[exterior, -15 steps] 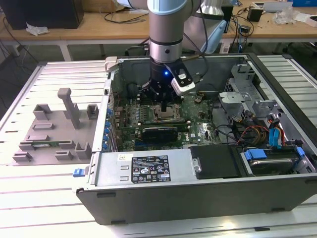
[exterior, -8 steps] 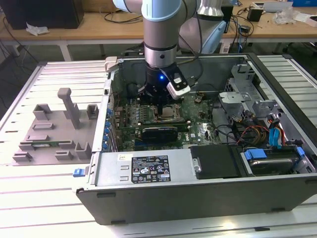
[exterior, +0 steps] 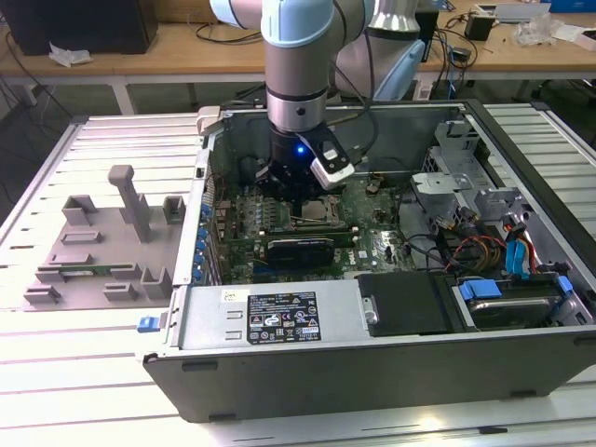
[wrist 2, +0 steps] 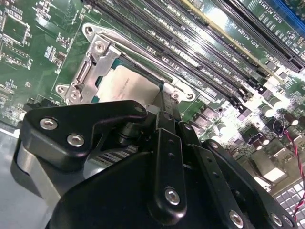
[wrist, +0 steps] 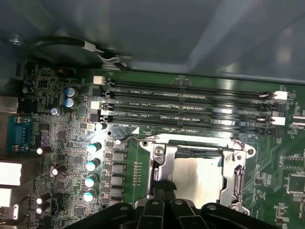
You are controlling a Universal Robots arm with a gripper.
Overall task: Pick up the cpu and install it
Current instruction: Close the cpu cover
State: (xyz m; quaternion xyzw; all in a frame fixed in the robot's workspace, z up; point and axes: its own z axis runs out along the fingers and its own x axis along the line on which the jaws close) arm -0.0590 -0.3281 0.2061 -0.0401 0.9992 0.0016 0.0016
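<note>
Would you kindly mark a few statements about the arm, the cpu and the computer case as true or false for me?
1. The gripper hangs above the socket inside the computer case. True.
2. The cpu lies on the grey tray. False: it sits within the socket's metal frame, as seen in both wrist views.
3. The grey tray is at the exterior view's right of the computer case. False: it is at the exterior view's left.
4. The computer case is open, with its motherboard exposed. True.

Arm [exterior: 298, 65] upright, hand [exterior: 296, 196] pointing straight down, held low
</note>
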